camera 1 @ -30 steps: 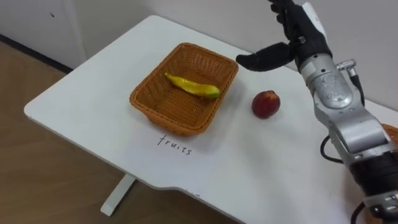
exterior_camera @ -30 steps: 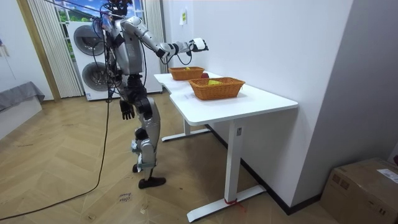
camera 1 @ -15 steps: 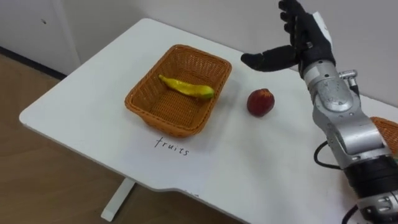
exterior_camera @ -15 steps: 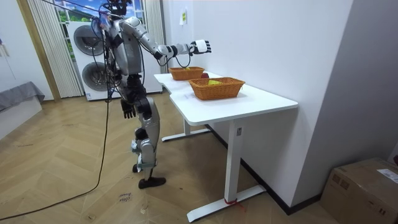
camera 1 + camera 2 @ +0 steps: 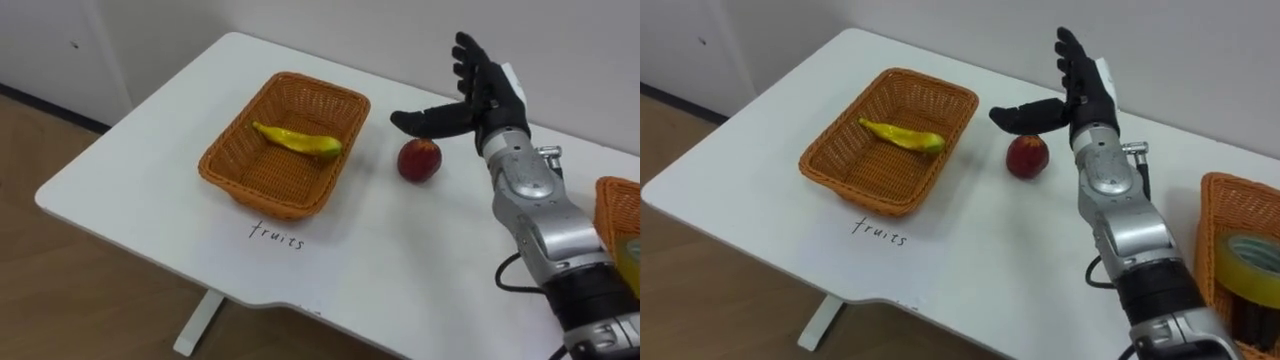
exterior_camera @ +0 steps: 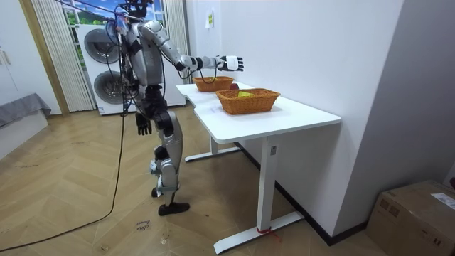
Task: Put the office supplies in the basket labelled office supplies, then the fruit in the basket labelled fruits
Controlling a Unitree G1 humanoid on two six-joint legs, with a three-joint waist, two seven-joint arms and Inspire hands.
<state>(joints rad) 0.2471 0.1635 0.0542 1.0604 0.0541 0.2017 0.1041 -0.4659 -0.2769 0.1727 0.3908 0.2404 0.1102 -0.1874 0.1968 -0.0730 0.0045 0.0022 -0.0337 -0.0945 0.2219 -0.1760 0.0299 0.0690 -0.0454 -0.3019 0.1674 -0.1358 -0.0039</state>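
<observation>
Fingers (image 5: 470, 70) near one apple (image 5: 419, 160), one banana (image 5: 297, 142)

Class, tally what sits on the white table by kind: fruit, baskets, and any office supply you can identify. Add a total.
Fruit: 2 (banana, round red fruit)
Wicker baskets: 2
Tape rolls: 1
Total: 5

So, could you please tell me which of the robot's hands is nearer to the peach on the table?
The right. The right hand hovers open just above the peach; the left hand hangs at the robot's side, away from the table.
</observation>
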